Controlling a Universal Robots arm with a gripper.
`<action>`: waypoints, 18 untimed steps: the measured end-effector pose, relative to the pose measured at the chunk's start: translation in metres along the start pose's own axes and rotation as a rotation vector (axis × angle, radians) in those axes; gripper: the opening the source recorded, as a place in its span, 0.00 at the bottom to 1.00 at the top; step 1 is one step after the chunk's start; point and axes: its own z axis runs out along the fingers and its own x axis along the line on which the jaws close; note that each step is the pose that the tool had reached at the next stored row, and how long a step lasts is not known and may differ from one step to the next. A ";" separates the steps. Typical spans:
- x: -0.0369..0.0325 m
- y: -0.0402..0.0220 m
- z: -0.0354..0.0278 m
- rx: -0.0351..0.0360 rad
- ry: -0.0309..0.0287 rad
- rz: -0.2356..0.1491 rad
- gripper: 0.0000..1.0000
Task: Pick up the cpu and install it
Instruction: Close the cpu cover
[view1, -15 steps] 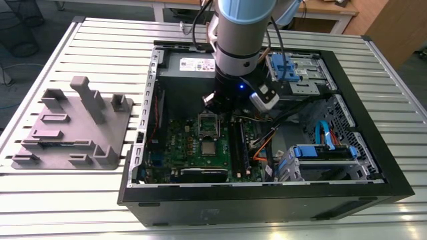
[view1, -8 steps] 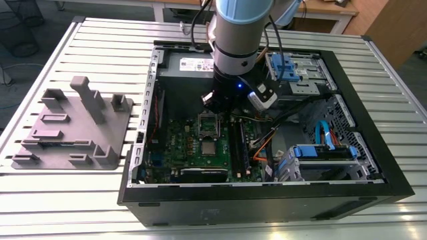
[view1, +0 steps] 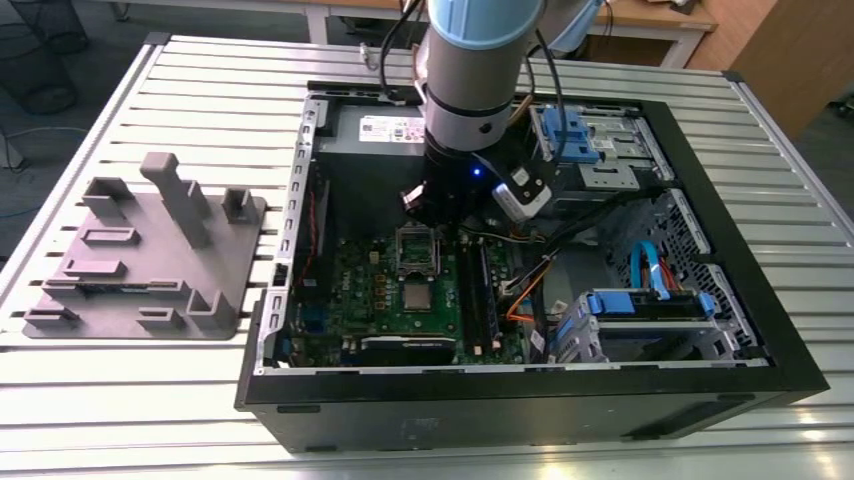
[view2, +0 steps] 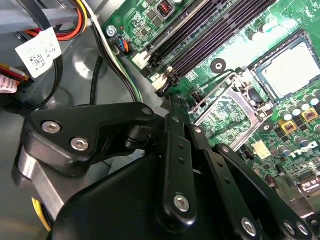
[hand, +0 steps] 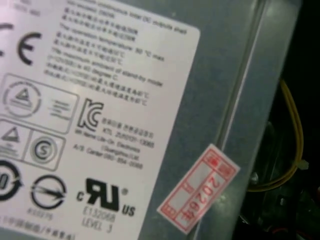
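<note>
Installation looks close to its end: the small, flat, square cpu with the silver-grey metal top lies in its socket on the green motherboard, inside the open black computer case. The hinged rectangular metal socket frame stands raised and is not yet shut over it. The arm's black pincer hangs low inside the case, apart from the chip. The raised frame sits between the two, just beyond the pincer's tip, and the cpu lies on the frame's far side — an order the second wrist view repeats. The pincer is clenched on nothing, and the chip is not in its grasp. The cpu lies flat, metal top facing up out of the case. Being square, it has no real long axis, and its edges run parallel with the long black memory slots beside the socket. By judgement, any work at the socket calls for a straight, gentle approach that clears the upright frame and the loose cables near the pincer, since the chip rests unclamped. The grey plastic fixture tray with upright blocks lies well apart from the pincer, outside the case — toward the exterior view's left. The grey metal power-supply box with a white label sits on the pincer's other side from the socket.
</note>
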 end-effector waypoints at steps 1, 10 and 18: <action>0.0008 0.0003 0.0000 0.0005 -0.0016 -0.001 0.11; 0.0017 0.0004 -0.0019 0.0005 -0.0057 -0.016 0.11; -0.0002 -0.0003 -0.0012 -0.0061 -0.0045 -0.080 0.11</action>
